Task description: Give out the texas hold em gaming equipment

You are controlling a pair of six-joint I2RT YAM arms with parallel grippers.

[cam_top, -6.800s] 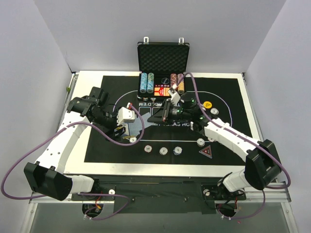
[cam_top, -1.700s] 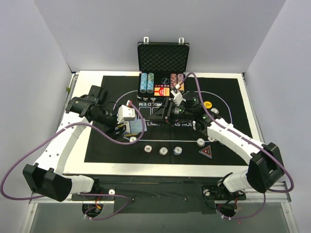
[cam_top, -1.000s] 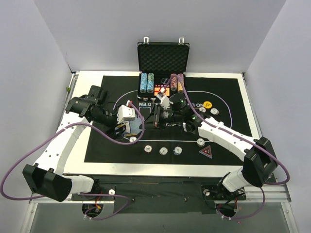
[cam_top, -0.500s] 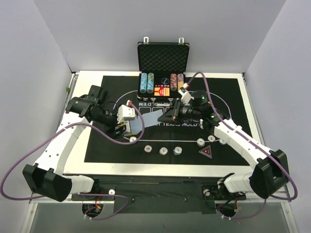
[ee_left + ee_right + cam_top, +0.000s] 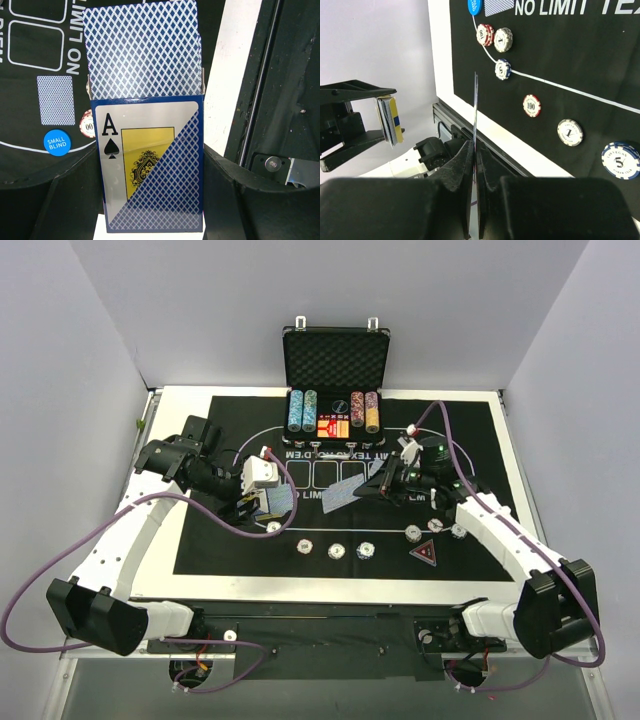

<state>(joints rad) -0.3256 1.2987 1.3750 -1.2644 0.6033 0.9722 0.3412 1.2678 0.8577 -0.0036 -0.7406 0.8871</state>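
My left gripper [image 5: 266, 502] is shut on the card deck [image 5: 150, 165], an ace-of-spades box with blue-backed cards sticking out of its top. My right gripper [image 5: 383, 486] is shut on a single blue-backed card [image 5: 343, 492], held above the mat's middle; it shows edge-on in the right wrist view [image 5: 475, 100]. Another card [image 5: 56, 100] lies face down on the mat by the blue disc [image 5: 57, 142]. Striped chips [image 5: 336, 551] lie in a row along the near side. The black-red triangular marker [image 5: 426, 553] lies at the near right.
The open black case [image 5: 335, 380] with chip columns stands at the back centre. The black printed mat [image 5: 200, 540] covers most of the white table. More chips [image 5: 437, 525] lie under my right forearm. The left arm curves along the mat's left edge.
My right gripper has drawn one card out of the deck and carried it right, away from my left gripper. The left gripper has held still with the deck.
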